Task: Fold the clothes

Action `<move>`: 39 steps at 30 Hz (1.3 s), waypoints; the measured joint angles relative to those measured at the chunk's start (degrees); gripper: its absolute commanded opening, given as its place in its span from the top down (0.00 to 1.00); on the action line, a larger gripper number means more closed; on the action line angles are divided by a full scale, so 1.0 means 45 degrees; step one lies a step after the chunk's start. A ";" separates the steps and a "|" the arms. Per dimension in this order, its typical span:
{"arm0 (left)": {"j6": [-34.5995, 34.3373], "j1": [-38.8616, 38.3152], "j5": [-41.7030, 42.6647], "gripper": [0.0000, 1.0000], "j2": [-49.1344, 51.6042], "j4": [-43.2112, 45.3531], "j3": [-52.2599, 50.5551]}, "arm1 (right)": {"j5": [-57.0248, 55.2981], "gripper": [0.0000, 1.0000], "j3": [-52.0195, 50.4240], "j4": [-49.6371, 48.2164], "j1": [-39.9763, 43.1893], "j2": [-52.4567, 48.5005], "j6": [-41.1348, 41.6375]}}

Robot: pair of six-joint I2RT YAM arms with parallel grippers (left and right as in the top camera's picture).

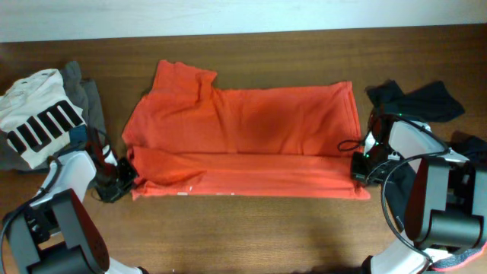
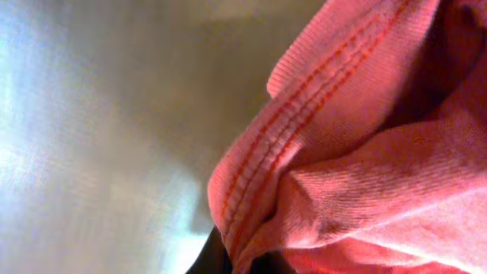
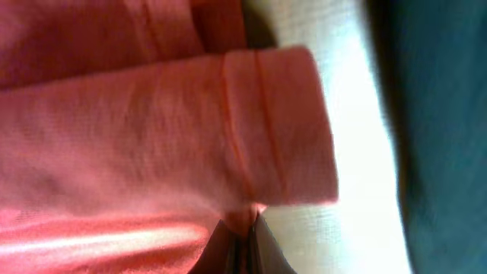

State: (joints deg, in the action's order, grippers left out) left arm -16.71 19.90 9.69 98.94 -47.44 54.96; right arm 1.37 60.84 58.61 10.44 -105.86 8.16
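Note:
An orange T-shirt (image 1: 243,137) lies spread on the wooden table, its front strip folded over along the near edge. My left gripper (image 1: 122,179) is shut on the shirt's near left corner; the left wrist view shows the stitched hem (image 2: 304,137) bunched between the dark fingers (image 2: 243,262). My right gripper (image 1: 359,169) is shut on the near right corner; the right wrist view shows the hemmed edge (image 3: 274,129) pinched between the fingertips (image 3: 243,228).
A white garment with black stripes (image 1: 38,114) lies on a grey one (image 1: 84,95) at the far left. Dark clothes (image 1: 415,99) lie at the far right, near the right arm. The table's back edge runs above the shirt.

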 measured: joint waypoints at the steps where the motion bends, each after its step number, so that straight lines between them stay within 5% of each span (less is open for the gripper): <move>1: -0.0010 0.0005 -0.0087 1.00 -0.0087 -0.0389 -0.0005 | -0.0044 0.96 -0.0039 0.0257 0.0005 -0.0049 0.0121; 11: -0.0243 0.0000 -0.1039 0.98 -0.1734 -0.1564 -0.0010 | -0.0092 0.95 -0.0340 0.0874 0.0000 0.0029 0.0588; 13: -0.0228 0.0000 -0.1064 0.80 -0.2239 -0.1569 -0.0010 | -0.0087 0.90 -0.0345 0.0835 0.0000 0.0359 0.0597; 16: -0.0170 0.0005 -0.1030 0.17 -0.3041 -0.1564 0.0068 | -0.0087 0.65 -0.0257 0.0860 0.0000 0.1399 0.0714; 17: -0.0189 0.0005 -0.1030 0.03 -0.3274 -0.1564 0.0155 | -0.0107 0.51 -0.0136 0.0899 0.0005 0.1826 0.0748; 20: -0.0189 0.0005 -0.1025 0.01 -0.4007 -0.1545 0.0597 | -0.0155 0.38 0.0330 0.0923 0.0005 0.3031 0.0675; 26: -0.0189 0.0005 -0.0806 0.01 -0.4512 -0.1263 0.0801 | -0.0194 0.38 0.0831 0.0933 0.0005 0.4711 0.0724; 33: 0.0937 -0.0646 0.0865 0.01 -0.4415 0.2278 0.1117 | -0.0194 0.38 0.0840 0.1457 0.0005 0.4930 0.0437; 39: 0.2487 -0.2263 0.1297 0.01 -0.1991 0.1705 0.4716 | -0.0146 0.37 0.0840 0.1632 0.0005 0.4935 0.0267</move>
State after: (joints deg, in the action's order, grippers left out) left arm -5.52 9.72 15.53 89.97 -39.77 76.18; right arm 0.71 64.62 65.95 10.46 -83.66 9.37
